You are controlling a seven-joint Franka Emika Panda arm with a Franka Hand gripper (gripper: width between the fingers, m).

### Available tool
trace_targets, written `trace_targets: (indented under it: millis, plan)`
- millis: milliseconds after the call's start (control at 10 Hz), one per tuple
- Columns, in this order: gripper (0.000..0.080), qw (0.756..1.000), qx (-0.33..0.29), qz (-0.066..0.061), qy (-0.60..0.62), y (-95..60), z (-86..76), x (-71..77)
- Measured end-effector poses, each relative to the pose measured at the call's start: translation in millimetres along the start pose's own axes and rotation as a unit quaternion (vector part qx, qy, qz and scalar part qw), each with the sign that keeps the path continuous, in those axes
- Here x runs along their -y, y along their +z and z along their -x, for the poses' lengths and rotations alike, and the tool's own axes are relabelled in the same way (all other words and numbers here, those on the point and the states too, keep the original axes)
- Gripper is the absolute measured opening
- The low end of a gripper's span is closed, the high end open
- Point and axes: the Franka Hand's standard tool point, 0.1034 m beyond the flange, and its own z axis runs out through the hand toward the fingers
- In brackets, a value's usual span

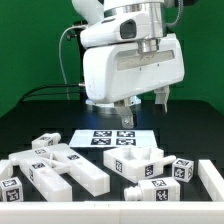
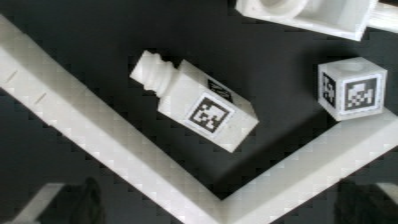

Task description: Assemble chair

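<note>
Lying nearest: chair parts (image 1: 70,172), white and tagged, are scattered loose along the front of the black tabletop (image 1: 25,125).
Wrist view: a small tagged part (image 2: 199,103) and a tagged cube (image 2: 352,90) are seen apart from each other.
Behind the parts: the marker board (image 1: 115,138) is laid flat.
Hand: the hand (image 1: 143,108) is held above the marker board, fingers spread wide, nothing gripped.

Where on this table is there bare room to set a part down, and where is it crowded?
Bare black table lies on the exterior view's right of the marker board, beyond the small cubes. Another bare patch lies on the board's left, beyond the loose chair parts. The front row is crowded.
</note>
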Motion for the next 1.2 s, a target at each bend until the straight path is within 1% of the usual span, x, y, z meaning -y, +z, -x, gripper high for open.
trace_targets:
  millis: [400,500,600,700,1100,1200]
  plan:
    - [0.065,1.0,0.002,-0.001,0.0,2.3,0.8,0.3]
    - [0.065,1.0,0.006,-0.002,-0.011,11.8,-2.8,-1.7]
    - [0.065,0.999,0.011,-0.002,-0.052,21.6,-9.4,-1.4]
    - [0.065,0.995,0.014,-0.007,-0.095,29.9,-10.6,1.7]
    - [0.065,0.997,0.015,-0.008,-0.08,31.6,-8.0,1.0]
    - [0.065,0.996,0.013,-0.005,-0.091,41.6,-8.3,1.1]
